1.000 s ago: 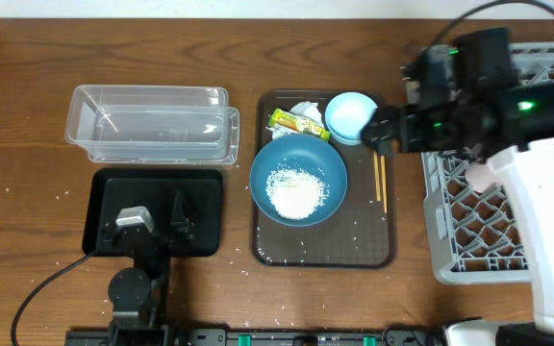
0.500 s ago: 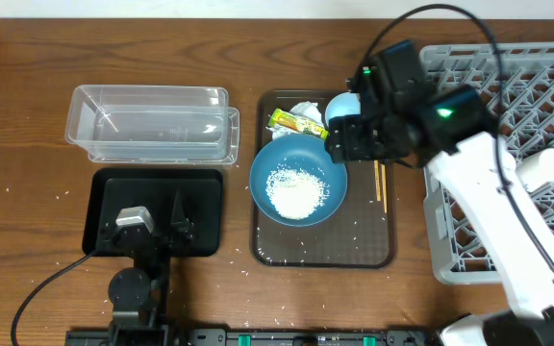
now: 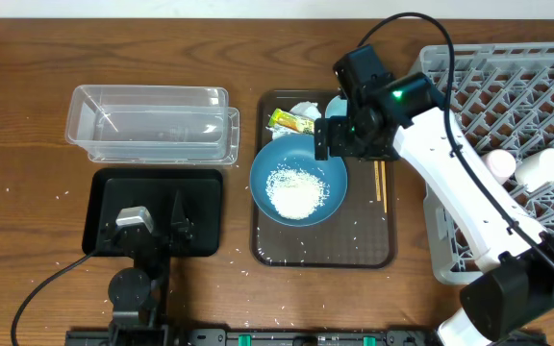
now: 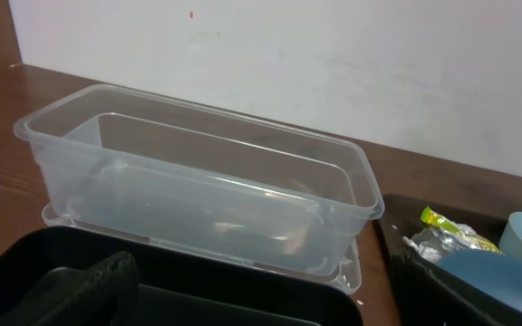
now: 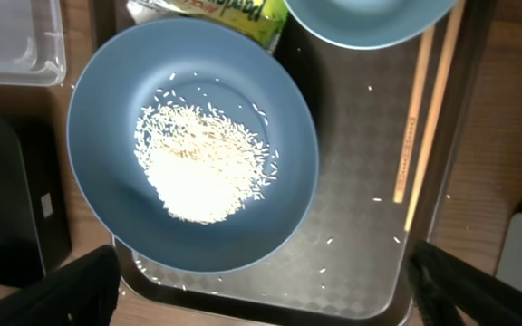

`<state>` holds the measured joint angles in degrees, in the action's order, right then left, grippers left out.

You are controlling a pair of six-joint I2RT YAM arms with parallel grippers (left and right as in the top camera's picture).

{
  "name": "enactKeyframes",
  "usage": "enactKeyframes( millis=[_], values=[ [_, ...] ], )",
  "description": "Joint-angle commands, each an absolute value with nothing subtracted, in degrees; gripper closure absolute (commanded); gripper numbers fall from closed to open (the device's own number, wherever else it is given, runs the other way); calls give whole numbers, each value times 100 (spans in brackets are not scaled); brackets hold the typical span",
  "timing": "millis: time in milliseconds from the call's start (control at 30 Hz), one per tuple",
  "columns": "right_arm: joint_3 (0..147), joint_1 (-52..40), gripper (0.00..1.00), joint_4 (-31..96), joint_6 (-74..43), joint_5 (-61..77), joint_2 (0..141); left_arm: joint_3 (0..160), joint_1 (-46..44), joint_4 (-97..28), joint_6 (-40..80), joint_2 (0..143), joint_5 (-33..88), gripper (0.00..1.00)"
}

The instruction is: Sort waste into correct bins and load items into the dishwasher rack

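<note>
The large dark-blue bowl with white rice sits on the dark brown serving tray. My right gripper hovers open and empty over the bowl's upper right rim. In the right wrist view the bowl and rice lie below my spread fingers. The light-blue bowl, the wrapper, the tissue and the chopsticks are on the tray. The pink cup and white cup lie in the grey rack. My left gripper rests open over the black tray.
The clear tub stands behind the black tray, and in the left wrist view it is empty. Loose rice grains lie on the serving tray's front part and on the table.
My right arm has swung left from over the rack to above the dark-blue bowl. The two cups in the rack are now uncovered. The left arm has not moved.
</note>
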<state>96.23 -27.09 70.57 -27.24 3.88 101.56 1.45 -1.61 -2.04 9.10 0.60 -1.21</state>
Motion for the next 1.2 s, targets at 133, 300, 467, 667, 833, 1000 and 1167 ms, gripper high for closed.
enactKeyframes(
  millis=[133,300,467,667,833,1000,1167],
  values=[
    [10213,-1806,1,7566,-2587,-934,9537,23,-132,-408,860,23,-154,9],
    [10224,-816,1,7649,-2587,-1754,9139,23,-132,-408,860,23,-152,9],
    [10224,169,1,7891,-2587,-1778,9021,23,-132,-408,860,23,-152,9],
    [10193,858,1,7924,-2657,-1699,9039,23,-132,-408,860,23,-152,9],
    [10193,985,1,7929,-2652,-1627,9039,23,-132,-408,860,23,-154,9],
    [10193,967,1,7931,-2655,-1625,9039,25,-132,-298,1811,23,1066,9],
    [10193,978,1,7929,-2652,-1627,9039,25,-132,-163,4259,23,3148,9]
  ],
)
